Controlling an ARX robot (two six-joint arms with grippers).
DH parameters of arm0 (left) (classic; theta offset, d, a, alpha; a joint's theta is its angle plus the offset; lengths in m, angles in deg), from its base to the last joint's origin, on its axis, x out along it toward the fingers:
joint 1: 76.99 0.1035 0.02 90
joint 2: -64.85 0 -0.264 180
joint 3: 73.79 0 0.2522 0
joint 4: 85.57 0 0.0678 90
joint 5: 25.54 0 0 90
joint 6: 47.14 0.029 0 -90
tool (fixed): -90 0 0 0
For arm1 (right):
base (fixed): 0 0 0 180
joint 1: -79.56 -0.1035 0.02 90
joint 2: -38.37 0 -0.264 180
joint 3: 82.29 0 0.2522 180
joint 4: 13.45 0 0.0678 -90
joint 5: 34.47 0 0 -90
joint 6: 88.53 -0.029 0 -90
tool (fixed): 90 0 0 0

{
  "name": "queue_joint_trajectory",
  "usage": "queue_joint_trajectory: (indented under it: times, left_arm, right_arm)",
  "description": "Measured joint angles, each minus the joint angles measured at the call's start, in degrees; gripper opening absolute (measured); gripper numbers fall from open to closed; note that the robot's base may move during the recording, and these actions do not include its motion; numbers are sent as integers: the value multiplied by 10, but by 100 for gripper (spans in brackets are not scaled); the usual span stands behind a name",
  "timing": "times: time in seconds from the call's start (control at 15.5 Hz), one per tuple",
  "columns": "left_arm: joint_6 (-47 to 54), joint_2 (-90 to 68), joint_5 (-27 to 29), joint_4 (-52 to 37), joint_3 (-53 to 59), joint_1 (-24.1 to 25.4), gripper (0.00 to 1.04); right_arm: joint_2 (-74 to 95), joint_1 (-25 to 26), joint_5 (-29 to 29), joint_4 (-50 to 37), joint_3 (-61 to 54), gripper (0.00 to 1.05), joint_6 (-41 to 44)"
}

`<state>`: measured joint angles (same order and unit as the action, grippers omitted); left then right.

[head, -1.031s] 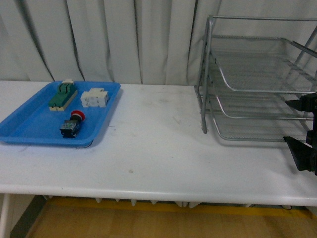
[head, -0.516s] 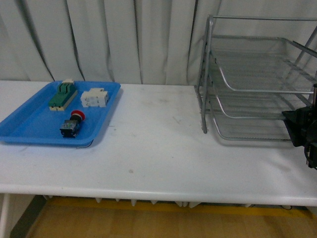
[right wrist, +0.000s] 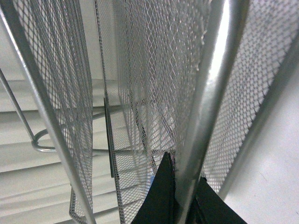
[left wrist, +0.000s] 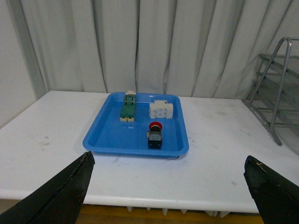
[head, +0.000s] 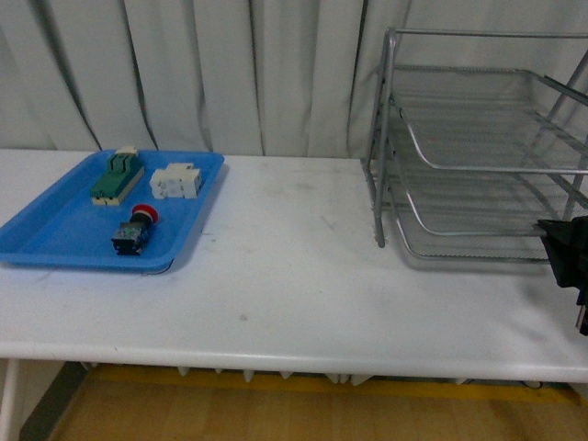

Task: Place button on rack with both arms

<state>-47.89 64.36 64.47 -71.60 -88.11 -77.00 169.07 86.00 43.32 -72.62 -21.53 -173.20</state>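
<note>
The button (head: 134, 231) has a red cap on a dark body and lies in the blue tray (head: 55, 239) at the left of the table; the left wrist view shows the button (left wrist: 154, 135) too. My left gripper (left wrist: 173, 186) hangs open near the table's front edge, well short of the tray, with nothing between its fingers. The silver wire-mesh rack (head: 478, 156) stands at the right. My right gripper (head: 568, 253) is shut on the front tube of the rack's middle shelf; the black fingers (right wrist: 161, 196) pinch that tube.
In the blue tray (left wrist: 112, 137) a green-and-beige block (head: 116, 175) and a white terminal block (head: 176, 181) lie behind the button. White curtains hang behind the table. Bare white tabletop (head: 294, 266) spans between tray and rack.
My right gripper has closed from wide open onto the front tube of the rack's middle shelf and shifted slightly right. The button and tray have not moved.
</note>
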Motion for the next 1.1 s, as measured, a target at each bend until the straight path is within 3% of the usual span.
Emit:
queue_joint_trajectory:
  times: [0.52,0.58,0.64,0.71,1.1]
  left_arm:
    - [0,0,0,0,0,0,98]
    - [0,0,0,0,0,0,98]
    - [0,0,0,0,0,0,98]
    - [0,0,0,0,0,0,98]
    - [0,0,0,0,0,0,98]
  right_arm:
    - [-121,16,-21,-3,-184,6,-5]
    - [-123,19,-29,-4,-189,19,6]
    - [-126,31,-35,-7,-191,44,19]
    - [-126,31,-34,-7,-191,48,19]
    - [-136,34,-35,-8,-194,100,23]
